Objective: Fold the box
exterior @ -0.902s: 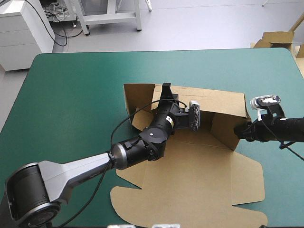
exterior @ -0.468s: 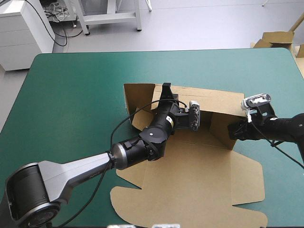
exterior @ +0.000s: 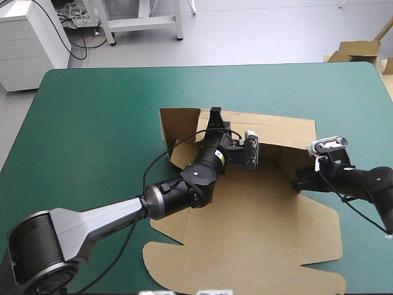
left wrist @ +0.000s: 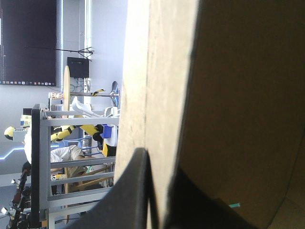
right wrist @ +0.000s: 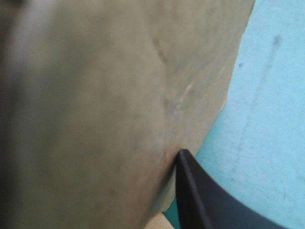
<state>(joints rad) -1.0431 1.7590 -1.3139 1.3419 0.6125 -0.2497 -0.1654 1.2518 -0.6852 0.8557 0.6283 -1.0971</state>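
Note:
The brown box [exterior: 245, 246] lies in the middle of the teal-green table, its lid flat toward the near edge and its back wall [exterior: 276, 129] raised. My left gripper [exterior: 214, 114] sits on the top edge of that back wall. In the left wrist view the wall's edge [left wrist: 152, 71] runs between the fingers, so the left gripper [left wrist: 159, 191] is shut on it. My right gripper [exterior: 299, 180] is at the box's right side wall [exterior: 285, 161], which leans inward. In the right wrist view the board [right wrist: 95, 119] fills most of the picture, with one black finger [right wrist: 200, 200] against it and the other hidden.
Bare teal-green cover [exterior: 92, 123] stretches to the left of the box and along the far edge. More brown board [exterior: 359, 49] stands beyond the table's far right corner. The lid's rounded tabs [exterior: 166, 255] reach close to the near edge.
My right gripper has moved left and nearer with the right side wall, turning it inward toward the box's floor. The left arm and back wall have not moved.

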